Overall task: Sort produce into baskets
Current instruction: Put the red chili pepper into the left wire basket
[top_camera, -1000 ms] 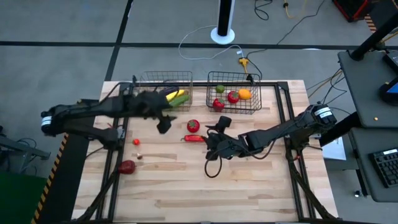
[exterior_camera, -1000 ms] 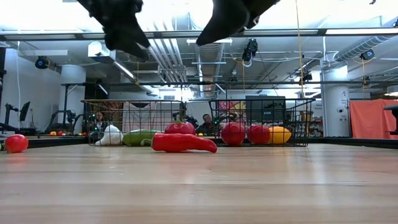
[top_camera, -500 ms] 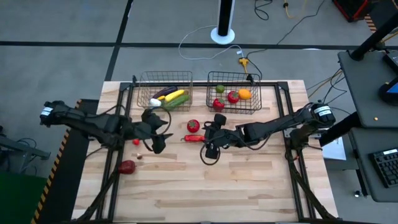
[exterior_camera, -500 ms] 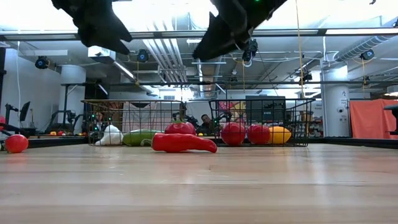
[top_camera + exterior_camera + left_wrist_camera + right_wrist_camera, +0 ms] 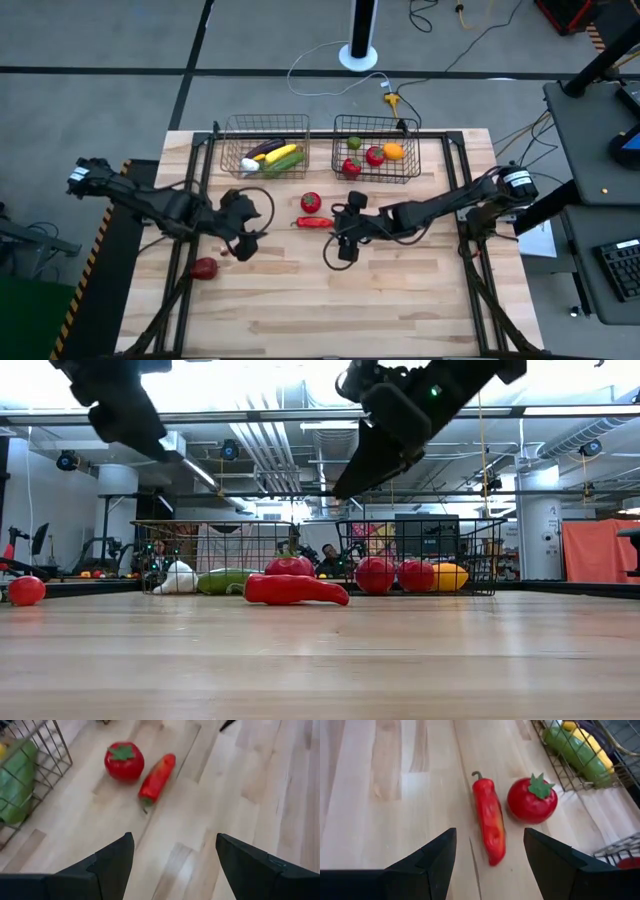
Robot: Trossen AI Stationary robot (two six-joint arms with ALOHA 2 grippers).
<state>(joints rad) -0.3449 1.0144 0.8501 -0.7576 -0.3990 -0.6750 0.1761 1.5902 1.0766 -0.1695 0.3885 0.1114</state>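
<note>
Baskets [image 5: 266, 158] [image 5: 377, 160] sit side by side at the table's [image 5: 400, 300] far edge, holding produce. Right gripper [image 5: 343, 247] and left gripper [image 5: 240, 245] hover with fingers spread, empty, flanking the red pepper [image 5: 312, 222] and tomato [image 5: 310, 202] lying just beside each other on the wood.

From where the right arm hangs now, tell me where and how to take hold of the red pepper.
Grip the red pepper across its narrow middle, coming straight down from above. It lies flat on the table, long and slim, so the jaws should span its short width. Mind the tomato beside it, close to one long side. The right gripper hangs open nearby.
</note>
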